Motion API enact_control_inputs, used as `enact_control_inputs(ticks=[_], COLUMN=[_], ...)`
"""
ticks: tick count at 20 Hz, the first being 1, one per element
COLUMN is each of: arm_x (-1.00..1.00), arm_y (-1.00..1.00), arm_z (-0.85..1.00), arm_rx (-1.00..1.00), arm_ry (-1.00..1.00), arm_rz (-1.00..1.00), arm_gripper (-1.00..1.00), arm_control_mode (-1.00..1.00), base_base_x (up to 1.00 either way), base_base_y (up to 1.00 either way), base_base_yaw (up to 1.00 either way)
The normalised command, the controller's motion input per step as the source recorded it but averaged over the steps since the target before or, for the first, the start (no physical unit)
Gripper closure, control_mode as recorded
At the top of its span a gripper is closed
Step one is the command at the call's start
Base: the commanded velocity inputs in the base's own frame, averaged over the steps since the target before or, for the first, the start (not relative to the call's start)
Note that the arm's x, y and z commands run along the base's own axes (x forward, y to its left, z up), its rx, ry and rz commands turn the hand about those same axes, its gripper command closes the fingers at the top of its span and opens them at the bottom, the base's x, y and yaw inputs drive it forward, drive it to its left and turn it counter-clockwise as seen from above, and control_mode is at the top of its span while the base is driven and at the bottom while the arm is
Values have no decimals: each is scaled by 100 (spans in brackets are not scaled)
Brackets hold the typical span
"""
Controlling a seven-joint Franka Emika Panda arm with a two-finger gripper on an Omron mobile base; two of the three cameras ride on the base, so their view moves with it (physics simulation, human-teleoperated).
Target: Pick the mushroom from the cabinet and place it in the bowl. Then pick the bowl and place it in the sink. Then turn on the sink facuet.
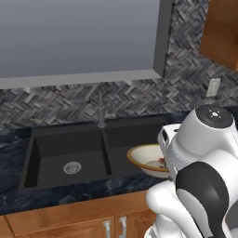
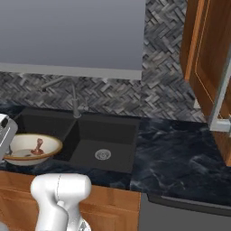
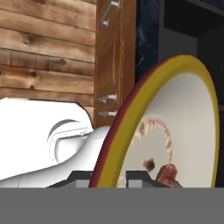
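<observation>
White arm hangs low, pincer clamping the bowl rim above the sink.

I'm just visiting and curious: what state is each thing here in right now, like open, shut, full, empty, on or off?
Bowl: held at its rim, over the sink's front edge, mushroom inside.
Mushroom: lying in the bowl.
Sink: basins empty, no water.
Faucet: off, nothing running.
Cabinet: door open.
Gripper: closed on the bowl's rim.
</observation>
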Motion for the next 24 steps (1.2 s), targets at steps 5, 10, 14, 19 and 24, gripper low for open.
enact_control_inputs(ticks=[5,10,14,19,24], arm_x=[0,0,0,0,0], arm_y=[0,0,0,0,0], arm_z=[0,0,0,0,0], arm_rx=[0,0,0,0,0], arm_ry=[0,0,0,0,0], arm_rz=[0,0,0,0,0], arm_gripper=[100,100,100,100,100], arm_control_mode=[100,100,100,100,100], base_base_x=[31,46,31,25,46], base_base_y=[59,31,46,73,61], base_base_yaw=[-8,-9,-6,0,0])
